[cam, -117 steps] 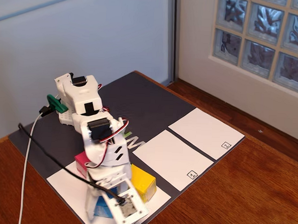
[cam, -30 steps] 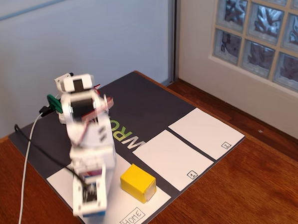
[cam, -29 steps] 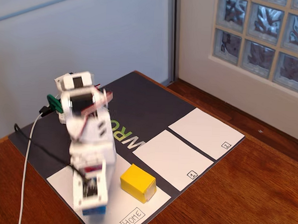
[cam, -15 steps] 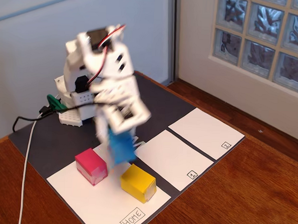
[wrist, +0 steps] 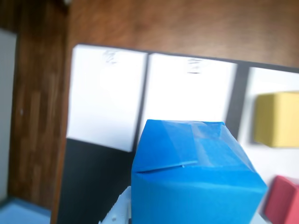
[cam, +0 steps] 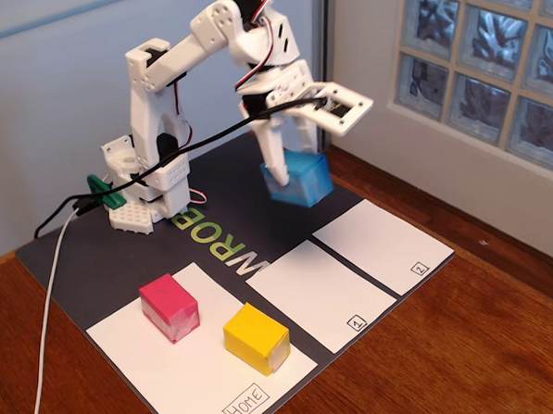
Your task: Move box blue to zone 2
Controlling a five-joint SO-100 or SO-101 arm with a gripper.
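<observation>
Blue box (cam: 298,178) hangs clamped in the end effector (cam: 286,161) above the mat.

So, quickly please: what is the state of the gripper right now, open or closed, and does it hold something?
Gripper: closed on the blue box, held off the mat and tilted, not yet over zone 2.

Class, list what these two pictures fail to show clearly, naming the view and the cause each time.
1. Fixed view: the far side of the blue box, hidden by the gripper.
2. Wrist view: the zone labels on zone 2 and zone 1, blurred.
3. Wrist view: the pink block and yellow block, cut off by the edge.
</observation>
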